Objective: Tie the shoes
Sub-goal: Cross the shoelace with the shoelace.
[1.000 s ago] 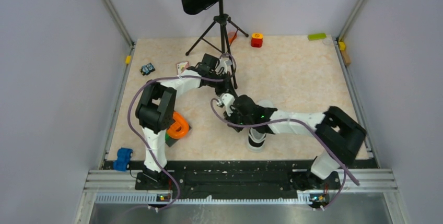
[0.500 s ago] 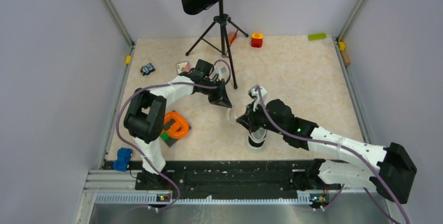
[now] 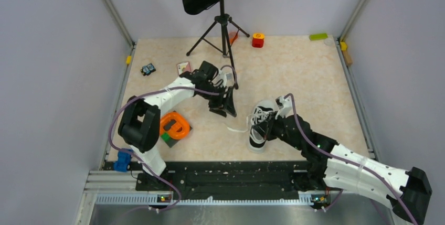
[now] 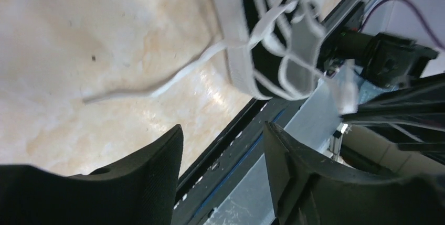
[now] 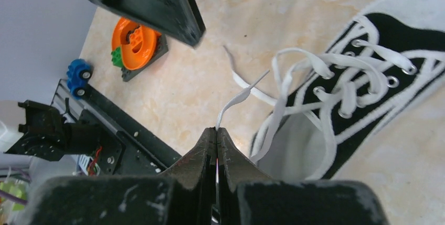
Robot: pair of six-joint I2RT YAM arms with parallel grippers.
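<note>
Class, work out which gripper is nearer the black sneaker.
Right. The right gripper sits beside the sneaker, pinching its lace; the left gripper hangs open, apart from it.

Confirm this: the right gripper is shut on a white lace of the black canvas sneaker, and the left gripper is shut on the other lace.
Wrong about the left gripper: the left wrist view shows it open, the other lace loose on the table. The right gripper is shut on the black canvas sneaker's white lace.
</note>
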